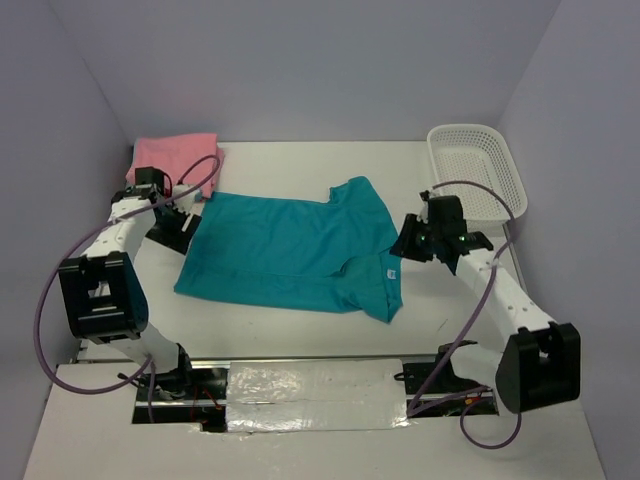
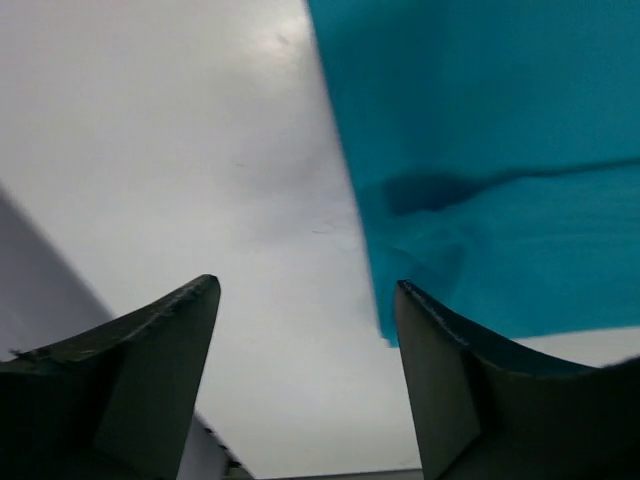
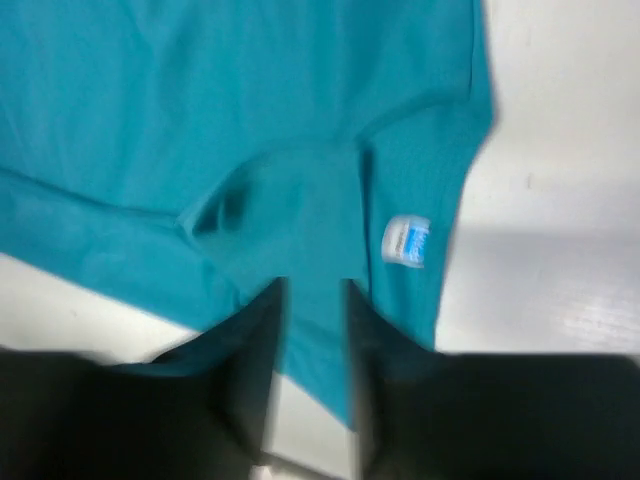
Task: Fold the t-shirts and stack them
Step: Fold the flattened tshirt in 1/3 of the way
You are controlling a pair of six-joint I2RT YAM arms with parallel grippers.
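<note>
teal shirt (image 1: 290,250) looks folded once on the bench (image 1: 270,330), my left claw (image 2: 305,300) and right claw (image 3: 312,300) both open and empty at its ends, so next i regrip for a second fold.

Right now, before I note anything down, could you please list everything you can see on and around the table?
teal-blue cloth t-shirt: one, teal-blue, spread mid-table, looks partly folded, white label showing
salmon-pink cloth shirt: one, pink, folded, far left corner
white plastic lattice basket: one, white, far right corner
silver tape strip: one, silver, near edge between the arm bases
table: one, white
purple cables: two, purple, one looping off each arm
left gripper: one, black, open, at the t-shirt's left edge
right gripper: one, black, fingers apart, over the t-shirt's collar end
</note>
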